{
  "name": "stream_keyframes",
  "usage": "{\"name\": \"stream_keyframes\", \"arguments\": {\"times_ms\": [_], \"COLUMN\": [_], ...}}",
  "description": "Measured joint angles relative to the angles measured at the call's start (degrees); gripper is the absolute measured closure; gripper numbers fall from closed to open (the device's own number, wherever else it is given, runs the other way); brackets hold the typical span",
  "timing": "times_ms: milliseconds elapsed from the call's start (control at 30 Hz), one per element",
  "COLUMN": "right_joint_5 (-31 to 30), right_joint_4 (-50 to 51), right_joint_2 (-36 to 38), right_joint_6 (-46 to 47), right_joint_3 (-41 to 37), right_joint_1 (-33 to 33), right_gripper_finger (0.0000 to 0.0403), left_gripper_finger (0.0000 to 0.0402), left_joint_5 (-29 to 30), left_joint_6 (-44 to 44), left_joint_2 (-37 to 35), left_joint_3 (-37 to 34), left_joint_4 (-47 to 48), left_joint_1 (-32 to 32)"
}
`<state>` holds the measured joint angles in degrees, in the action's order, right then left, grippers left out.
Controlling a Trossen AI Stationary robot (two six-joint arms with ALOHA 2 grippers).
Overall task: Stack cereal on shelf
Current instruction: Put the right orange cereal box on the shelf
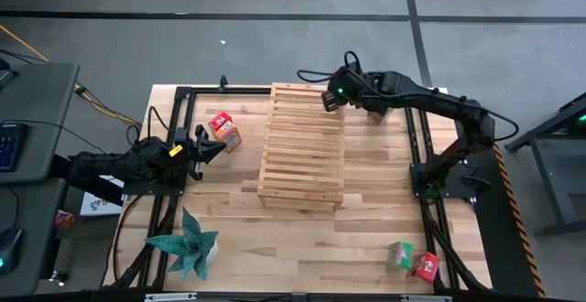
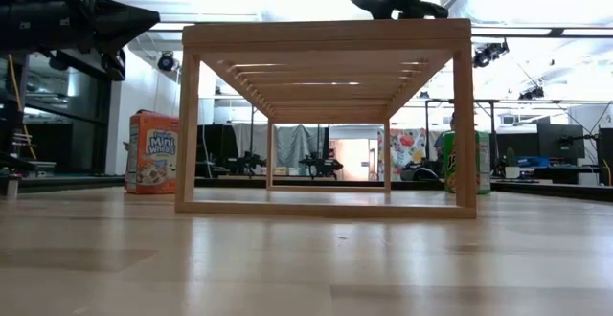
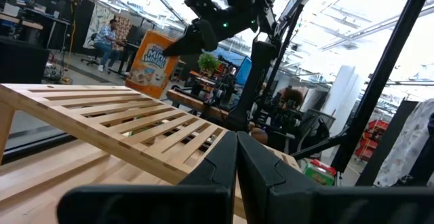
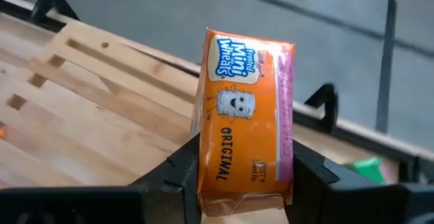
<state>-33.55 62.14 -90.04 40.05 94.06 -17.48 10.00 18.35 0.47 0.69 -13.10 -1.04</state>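
My right gripper point(image 1: 331, 99) is over the far right corner of the slatted wooden shelf point(image 1: 301, 146) and is shut on an orange cereal box point(image 4: 245, 122). In the left wrist view the same orange box point(image 3: 154, 62) shows above the shelf's top point(image 3: 115, 115). My left gripper point(image 1: 212, 149) hovers shut and empty left of the shelf, next to a red box point(image 1: 220, 121) and a second orange box point(image 1: 230, 137), which stands on the table point(image 2: 151, 153). A green box point(image 1: 399, 254) and a red box point(image 1: 425, 265) lie near the table's near right corner. My right gripper pinches the orange box between its two fingers point(image 4: 178, 170), one on each long side, near the box's end closest to the wrist point(image 4: 237, 197). The box points away from the wrist along the fingers, over the shelf's slats. Whether it touches the shelf I cannot tell.
A teal spiky plant point(image 1: 188, 245) stands at the near left of the table. Another green box point(image 2: 487, 156) shows right of the shelf in the low view. Black frame rails point(image 1: 423, 169) run along both table sides. Bare tabletop point(image 1: 302, 247) lies in front of the shelf.
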Motion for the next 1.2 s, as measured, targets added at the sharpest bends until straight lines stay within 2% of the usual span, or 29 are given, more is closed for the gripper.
{"name": "stream_keyframes", "arguments": {"times_ms": [167, 333, 667, 933, 1200], "right_joint_5": [0.39, -0.39, -0.44, 1.06, -1.32], "right_joint_4": [1.15, 1.07, 2.42, 2.35, 2.32], "right_joint_2": [0.0, 0.0, 0.0, 0.0, 0.0], "right_joint_6": [9.25, 13.53, 15.36, 10.27, 13.92], "right_joint_3": [0.0, 0.0, 0.0, 0.0, 0.0], "right_joint_1": [-0.15, -0.12, 1.16, 1.12, 1.14], "right_gripper_finger": [0.0263, 0.0263, 0.0263, 0.0263, 0.0263], "left_gripper_finger": [0.0398, 0.0398, 0.0398, 0.0398, 0.0398], "left_joint_5": [0.0, 0.0, 0.02, 0.0, 0.01], "left_joint_6": [0.0, 0.02, 0.0, 0.0, 0.0], "left_joint_2": [0.0, 0.0, 0.0, 0.0, -0.02], "left_joint_3": [0.0, 0.0, 0.0, 0.0, 0.0], "left_joint_4": [0.0, 0.0, 0.0, -0.01, -0.02], "left_joint_1": [0.0, 0.0, 0.0, -0.02, 0.0]}}
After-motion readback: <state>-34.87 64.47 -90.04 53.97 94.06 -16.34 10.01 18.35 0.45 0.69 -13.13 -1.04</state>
